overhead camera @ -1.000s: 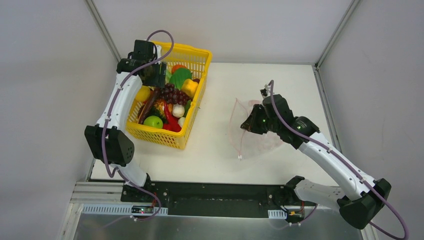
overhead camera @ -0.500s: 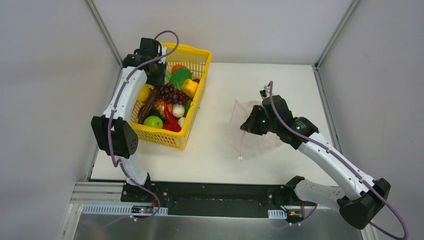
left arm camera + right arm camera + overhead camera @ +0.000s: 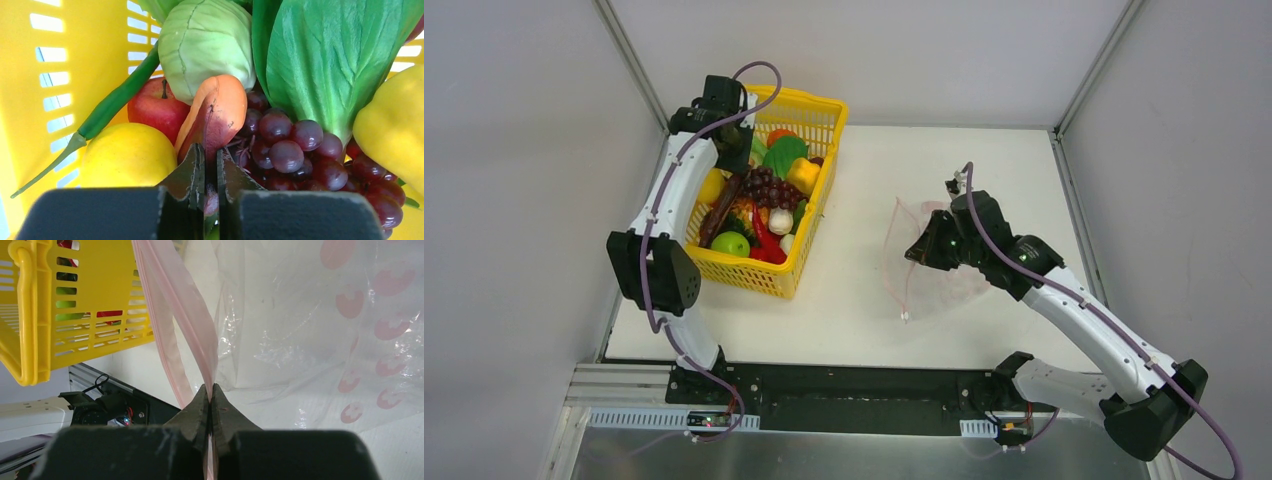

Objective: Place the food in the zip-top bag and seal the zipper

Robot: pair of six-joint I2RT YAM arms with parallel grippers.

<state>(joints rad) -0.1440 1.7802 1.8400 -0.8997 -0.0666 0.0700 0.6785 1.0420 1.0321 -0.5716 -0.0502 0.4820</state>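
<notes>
The food fills a yellow mesh basket (image 3: 822, 108) at the back left: purple grapes (image 3: 290, 145), a yellow lemon (image 3: 130, 155), a red apple (image 3: 155, 107), a pale cabbage (image 3: 207, 42) and leafy greens (image 3: 325, 60). My left gripper (image 3: 210, 150) reaches down into the basket (image 3: 732, 150) and is shut on the lower end of an orange-red food piece (image 3: 217, 112). The zip-top bag (image 3: 934, 275) lies on the table at the right, its mouth held up. My right gripper (image 3: 211, 387) is shut on the pink zipper (image 3: 185, 325) at the bag's mouth edge (image 3: 916, 250).
A yellow pepper (image 3: 395, 130) and a long green chilli (image 3: 115, 105) crowd the basket beside my left fingers. The basket's wall (image 3: 30, 315) stands to the left of the bag. White walls enclose the table on three sides.
My left arm reached slightly deeper into the basket and its jaws closed on the orange-red piece. The right arm and the bag have not moved.
</notes>
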